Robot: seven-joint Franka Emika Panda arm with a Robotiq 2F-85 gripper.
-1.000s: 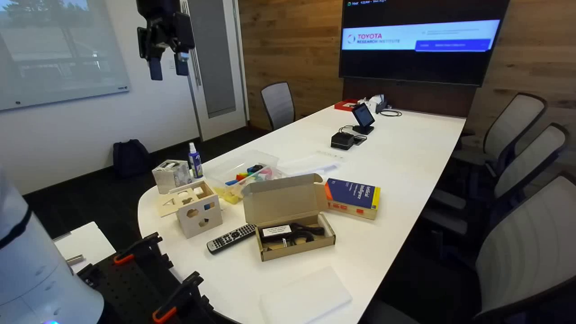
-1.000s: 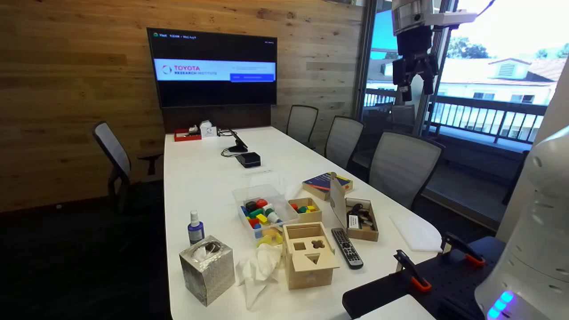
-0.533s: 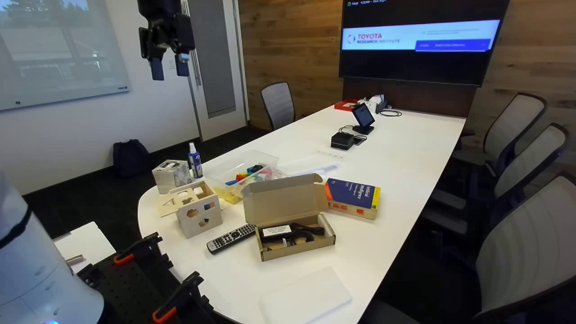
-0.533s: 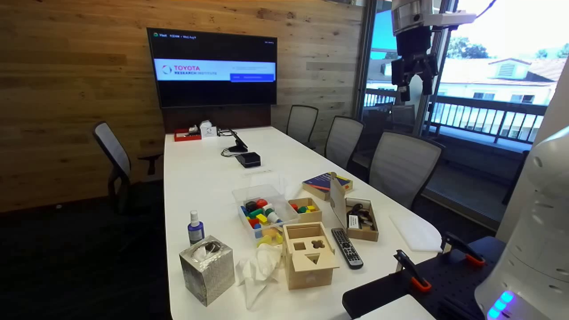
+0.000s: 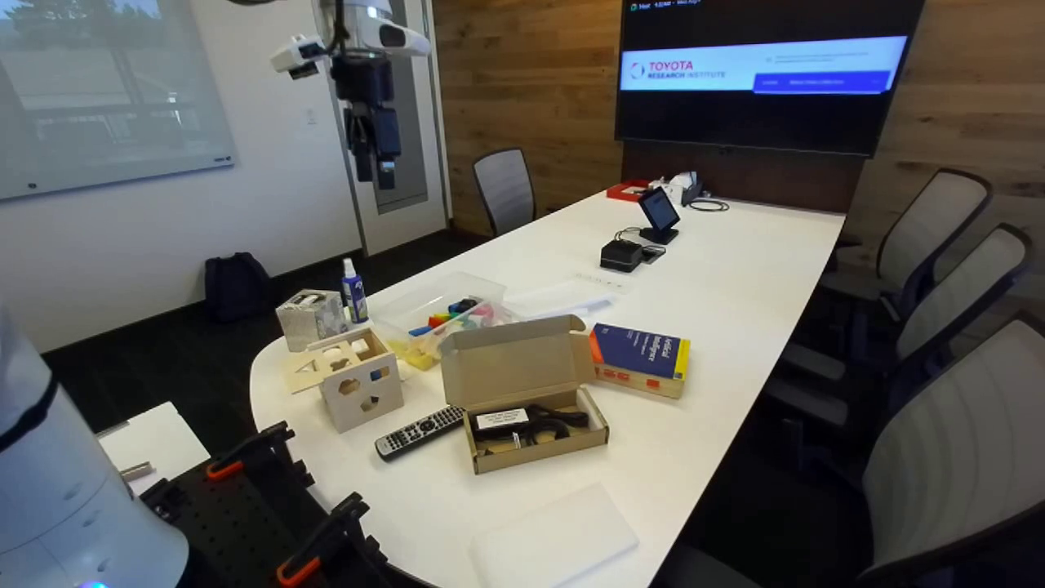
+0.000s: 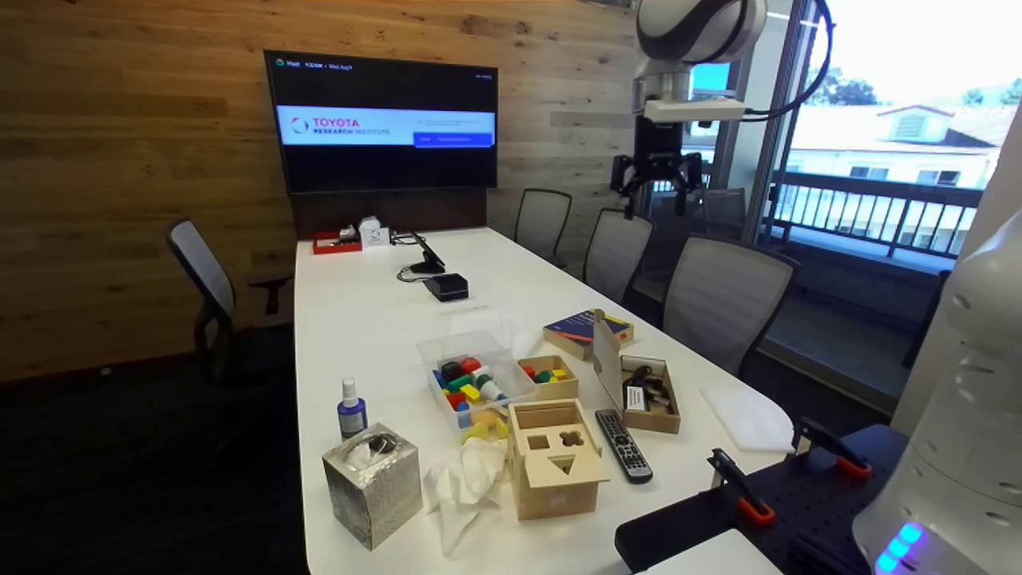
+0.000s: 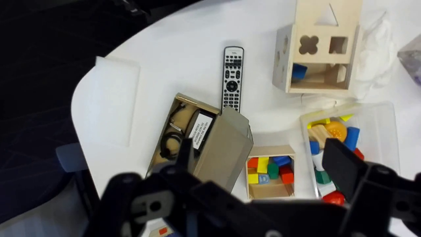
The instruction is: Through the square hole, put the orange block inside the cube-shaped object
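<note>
The orange block [image 7: 252, 162] looks orange-red and lies in a corner of a small open wooden box [image 7: 271, 150], beside a yellow piece. In the exterior views I cannot make it out. The cube-shaped object [image 6: 556, 499] is pale wood with its lid slid partly out; it also shows in the wrist view [image 7: 324, 56]. Its lid has a square hole [image 7: 338, 45], a clover hole and a triangle hole. A blue piece shows inside it. My gripper [image 6: 655, 209] is open and empty, high above the table; its fingers [image 7: 260, 141] span the small box in the wrist view.
A clear bin [image 7: 378, 131] of coloured toys stands beside the small box. An open cardboard box [image 7: 227, 144] with its lid up stands on the other side. A remote [image 6: 623, 446], tissue box [image 6: 372, 487], spray bottle [image 6: 351, 411] and book [image 5: 641, 355] are also there.
My gripper has moved outward over the table, is lower and has turned, with its fingers still apart. The objects on the table have not moved.
</note>
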